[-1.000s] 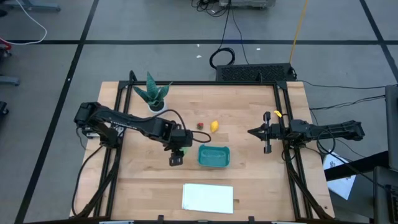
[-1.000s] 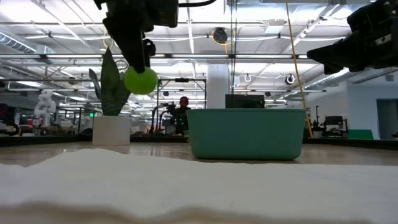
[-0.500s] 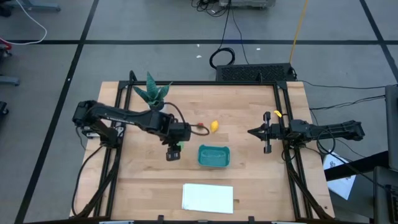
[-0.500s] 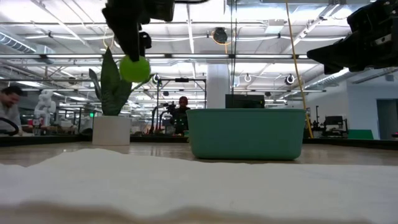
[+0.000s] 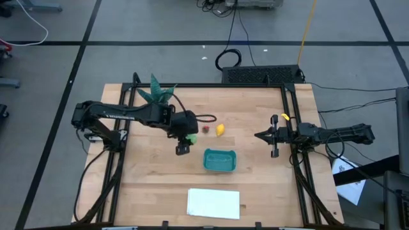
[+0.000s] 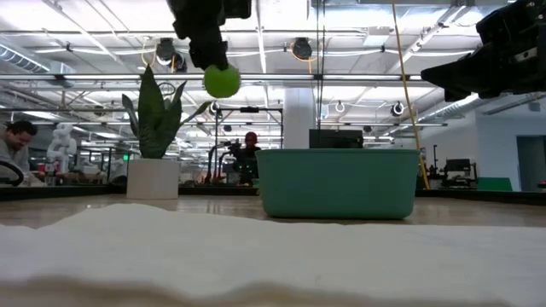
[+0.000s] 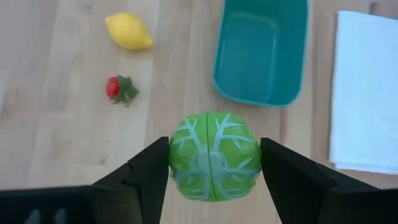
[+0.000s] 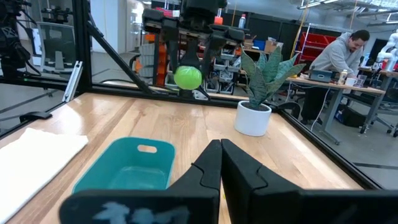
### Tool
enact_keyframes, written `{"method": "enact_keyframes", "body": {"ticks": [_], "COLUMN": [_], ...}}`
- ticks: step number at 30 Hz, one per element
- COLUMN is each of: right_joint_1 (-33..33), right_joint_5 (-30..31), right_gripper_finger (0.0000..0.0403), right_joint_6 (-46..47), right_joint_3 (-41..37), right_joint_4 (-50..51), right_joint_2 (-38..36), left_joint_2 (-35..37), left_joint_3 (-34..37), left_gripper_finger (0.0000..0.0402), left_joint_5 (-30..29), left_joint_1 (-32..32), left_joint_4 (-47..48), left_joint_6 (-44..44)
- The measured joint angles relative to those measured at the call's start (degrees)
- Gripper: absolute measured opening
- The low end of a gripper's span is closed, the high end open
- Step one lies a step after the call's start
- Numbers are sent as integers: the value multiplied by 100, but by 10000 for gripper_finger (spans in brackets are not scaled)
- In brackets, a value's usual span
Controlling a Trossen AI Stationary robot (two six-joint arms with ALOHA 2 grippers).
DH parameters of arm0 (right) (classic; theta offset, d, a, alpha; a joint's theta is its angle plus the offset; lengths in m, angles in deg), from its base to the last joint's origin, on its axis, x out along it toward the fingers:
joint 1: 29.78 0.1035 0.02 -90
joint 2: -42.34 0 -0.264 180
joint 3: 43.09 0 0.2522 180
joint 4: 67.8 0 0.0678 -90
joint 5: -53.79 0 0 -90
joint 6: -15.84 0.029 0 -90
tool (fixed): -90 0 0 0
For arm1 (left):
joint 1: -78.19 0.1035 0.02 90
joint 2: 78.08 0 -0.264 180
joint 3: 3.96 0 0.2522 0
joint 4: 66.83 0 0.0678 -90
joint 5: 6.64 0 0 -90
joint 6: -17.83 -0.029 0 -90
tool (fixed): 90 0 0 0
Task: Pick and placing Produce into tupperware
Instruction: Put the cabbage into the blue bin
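My left gripper (image 5: 185, 143) hangs above the table, just left of the teal tub (image 5: 220, 160), and is shut on the light green round produce (image 7: 214, 155). In the low view that green ball (image 6: 222, 81) is high above the tub's rim (image 6: 338, 153). The yellow lemon (image 5: 220, 130) and the small dark red piece (image 5: 206, 129) lie on the wood beyond the tub. The tub has nothing in it (image 7: 261, 53). My right gripper (image 5: 258, 135) waits shut by the table's right edge. My left gripper pinches the green ball between its two fingers, one finger (image 7: 146, 174) on each of its opposite sides (image 7: 177, 155). The fingers come from above, pointing down. The ball is lifted clear of the table and sits at the fingers' lower ends (image 6: 222, 81).
A spiky potted plant (image 5: 156, 97) stands near the far left corner. A flat white sheet (image 5: 213, 203) lies by the near edge, in front of the tub. Black frame rails run along both table sides. People sit in the room beyond.
My left gripper has risen with the green ball and moved toward the table's far edge and a little right, toward the red piece and the lemon. The ball now hangs higher above the table than a second ago.
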Motion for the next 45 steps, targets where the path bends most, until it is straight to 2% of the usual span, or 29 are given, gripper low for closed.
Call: {"method": "enact_keyframes", "body": {"ticks": [6, 15, 21, 45], "right_joint_1": [1, 0, 0, 0], "right_joint_5": [0, 0, 0, 2], "right_gripper_finger": [0, 0, 0, 0], "right_joint_6": [-19, -48, -46, -39], "right_joint_3": [0, 0, 0, 0], "right_joint_4": [0, 0, 0, -99], "right_joint_2": [0, 0, 0, 2], "left_joint_2": [27, 29, 29, 15], "left_joint_3": [-2, -2, -2, -2], "left_gripper_finger": [225, 225, 225, 225], "left_joint_5": [441, 505, 826, 1073], "left_joint_1": [203, 280, 278, 299], "left_joint_4": [-464, -1147, -1656, -2174], "left_joint_6": [15, 232, 339, 282]}}
